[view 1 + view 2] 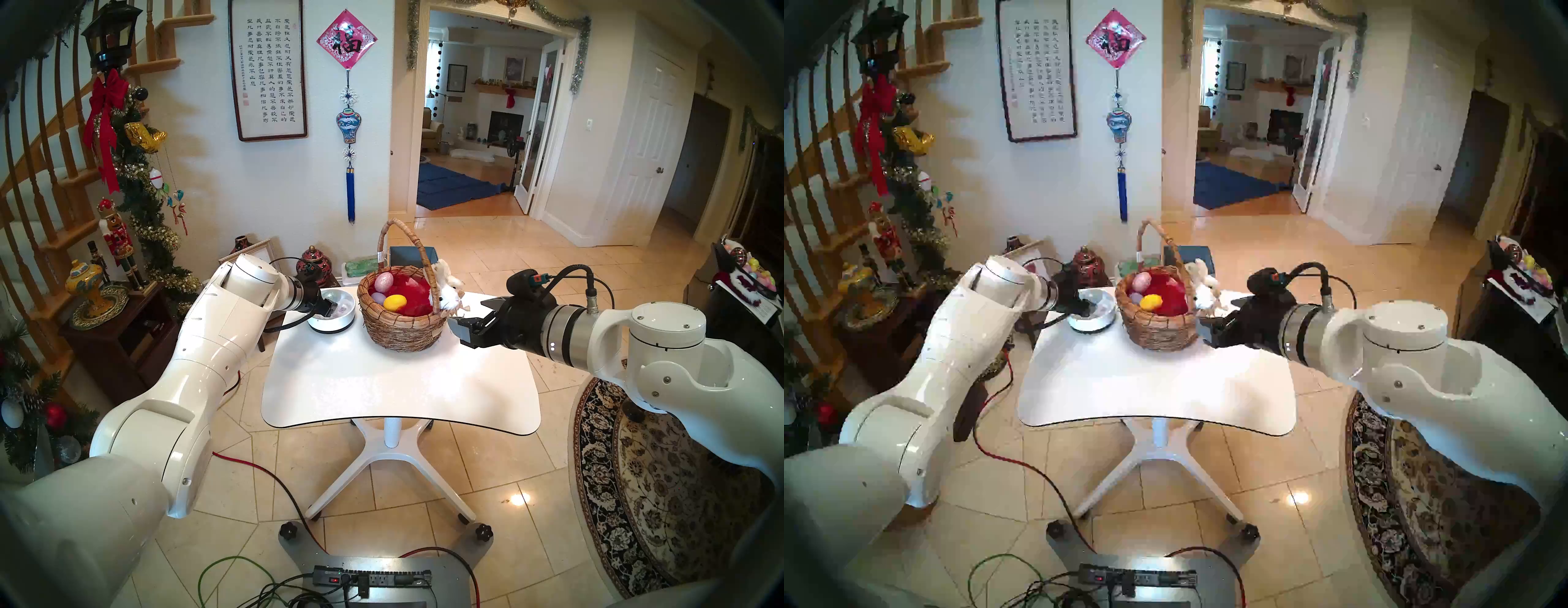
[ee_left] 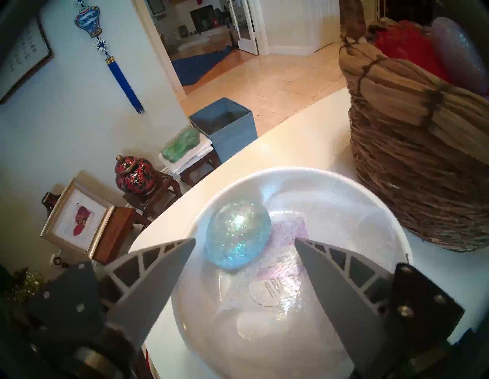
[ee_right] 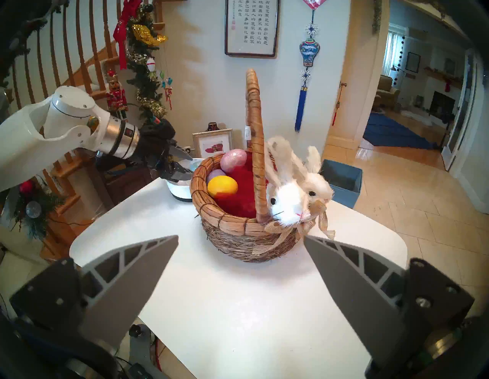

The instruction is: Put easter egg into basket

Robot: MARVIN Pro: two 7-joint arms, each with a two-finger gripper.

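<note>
1. We see a white table (image 1: 399, 382) on a white star-shaped pedestal base, standing on glossy beige floor tiles (image 1: 530, 271).
2. Wicker basket (image 1: 401, 316) sits toward the table's far edge, tall arched handle, red lining, two plush bunnies (image 3: 296, 195) on its rim facing the right arm.
3. Inside the basket we count a pink glitter egg (image 1: 384, 282), a yellow egg (image 1: 395, 302) and a purple egg (image 3: 215, 175), partly hidden.
4. White bowl (image 1: 339, 325) sits just beside the basket on its left; a blue glitter egg (image 2: 238, 234) lies in it, not in the basket.
5. Left gripper (image 2: 244, 242) is over the bowl, fingers spread, blue egg just past the tips, nothing gripped.
6. Right gripper (image 3: 240, 239) hangs off the table's right edge, aimed at the basket, fingers wide apart and empty.
7. Room: white wall with a framed calligraphy scroll (image 1: 268, 70), red diamond hanging (image 1: 347, 42), blue tassel ornament.
8. Staircase with garland and nutcracker (image 1: 115, 242) on the left; patterned rug (image 1: 662, 488) on the right.
9. Doorway behind opens to a room with a blue rug (image 1: 454, 187).
</note>
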